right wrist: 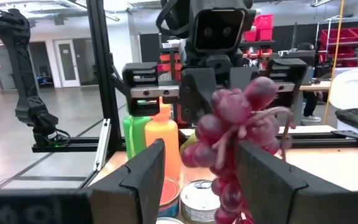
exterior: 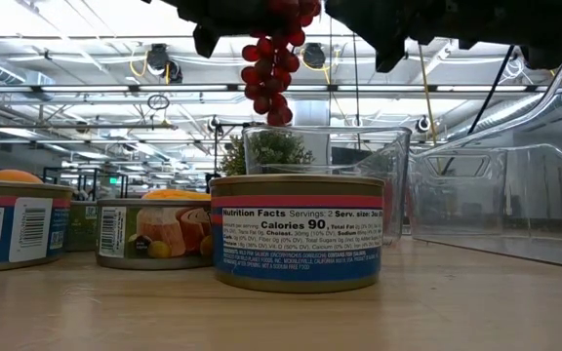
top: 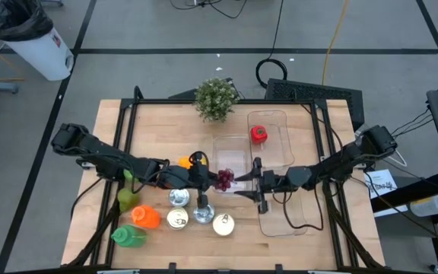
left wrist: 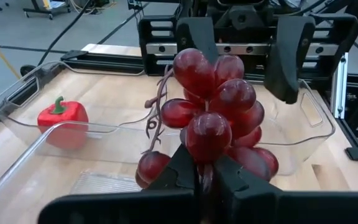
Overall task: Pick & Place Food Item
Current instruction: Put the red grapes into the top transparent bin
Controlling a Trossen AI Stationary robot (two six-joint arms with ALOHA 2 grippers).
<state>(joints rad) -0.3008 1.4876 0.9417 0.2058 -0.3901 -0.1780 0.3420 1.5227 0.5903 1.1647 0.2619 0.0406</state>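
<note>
While the left hand pinches the grape bunch by its stem above the desk, the right hand brackets it, spread. Light, bumpy, rollable: clamp the cluster's thick middle, gently.

Red grape bunch, hanging midair

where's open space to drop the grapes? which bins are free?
The near clear bin below the right gripper looks empty. The middle bin, right behind the grapes, looks bare too. The far bin holds only a red pepper. Crowded: cans and bottles front-left, below the left gripper.
</note>
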